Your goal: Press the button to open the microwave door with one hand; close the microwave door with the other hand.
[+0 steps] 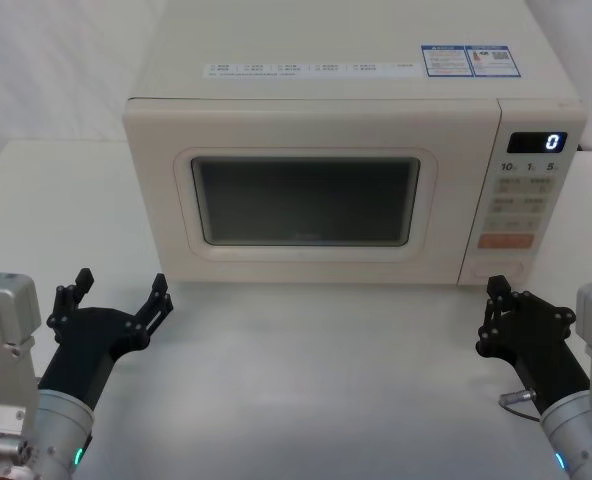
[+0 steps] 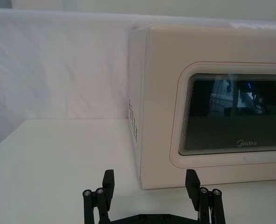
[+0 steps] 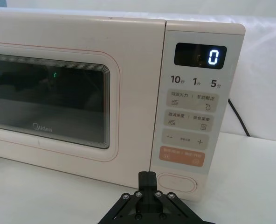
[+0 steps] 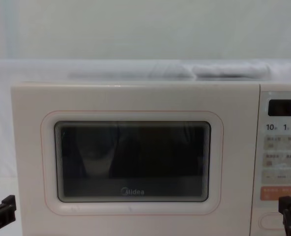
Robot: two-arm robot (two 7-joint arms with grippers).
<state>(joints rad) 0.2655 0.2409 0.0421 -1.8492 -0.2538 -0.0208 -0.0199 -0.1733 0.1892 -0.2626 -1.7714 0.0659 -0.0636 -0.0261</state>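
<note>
The cream microwave stands at the back of the table with its door closed flat; the dark window and Midea logo also show in the chest view. The wide oval button sits at the bottom of the control panel. My right gripper is shut, its tip just in front of the button and slightly toward the door, not touching it. Near the door's lower left corner my left gripper hovers open, short of the microwave, with nothing between its fingers.
The control panel's display reads 0, and an orange key lies just above the button. A black power cable runs down behind the microwave's right side. White table stretches between the two arms.
</note>
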